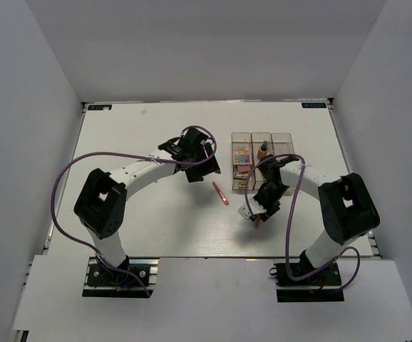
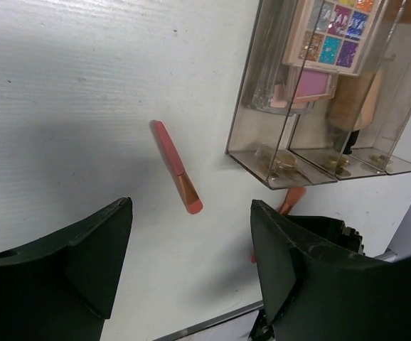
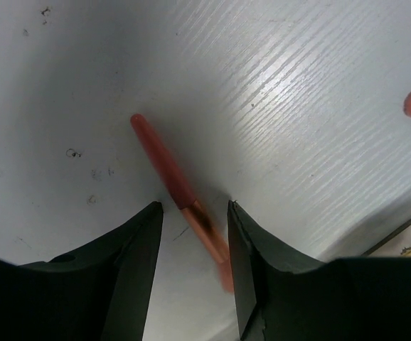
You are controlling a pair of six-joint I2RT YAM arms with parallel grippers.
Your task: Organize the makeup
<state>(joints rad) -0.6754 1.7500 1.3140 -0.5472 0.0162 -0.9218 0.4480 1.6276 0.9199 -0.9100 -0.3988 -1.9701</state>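
Note:
One coral-pink stick (image 1: 220,193) (image 2: 175,167) lies loose on the white table, ahead of my left gripper (image 1: 193,162) (image 2: 191,202), which hovers open and empty. A second coral-pink stick (image 3: 170,170) (image 1: 257,219) lies on the table between the fingers of my right gripper (image 1: 260,206) (image 3: 195,206). Those jaws stand open on either side of it, not clamped. Its near end is blurred. The multicolour palette (image 2: 333,32) (image 1: 242,157) and a pink palette (image 2: 308,85) sit in the clear box's left compartment. The tan bottle (image 1: 262,151) stands in the middle one.
The clear three-compartment box (image 1: 263,135) (image 2: 262,106) stands right of centre, just beyond the right gripper. The table's near edge (image 1: 213,258) runs close behind the right gripper. White walls enclose the table on three sides.

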